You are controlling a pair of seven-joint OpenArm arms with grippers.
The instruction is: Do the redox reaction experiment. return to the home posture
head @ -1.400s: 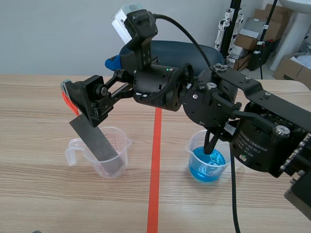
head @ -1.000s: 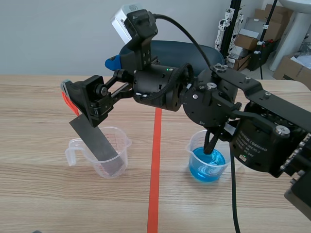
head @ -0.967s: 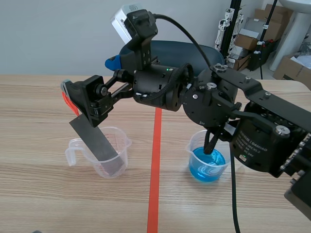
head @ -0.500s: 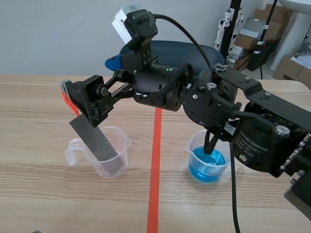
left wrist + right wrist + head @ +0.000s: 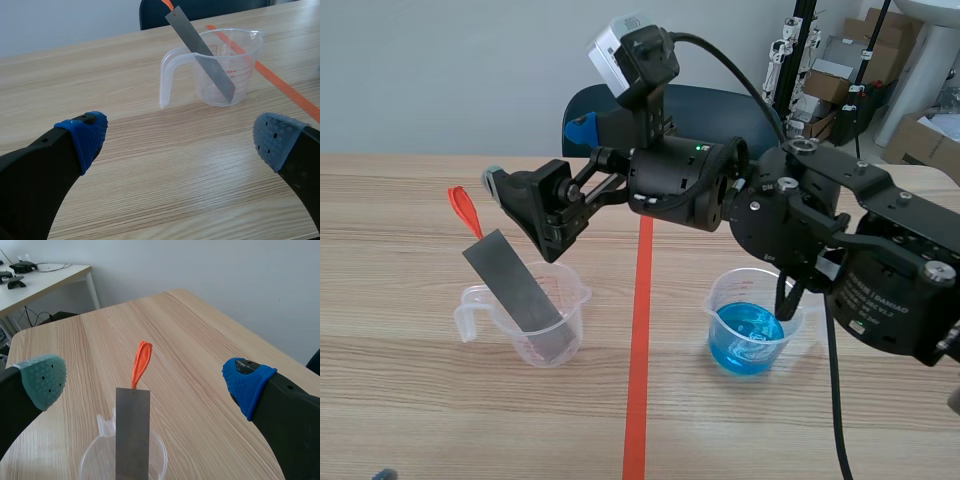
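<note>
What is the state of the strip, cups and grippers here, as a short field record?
Strip: grey metal strip leaning in the clear cup, orange tab at its top, in no gripper
Other cup: cup of blue liquid, across the tape line from the clear cup
Right: right gripper open, above the strip
Left: left gripper open, low, facing the clear cup
</note>
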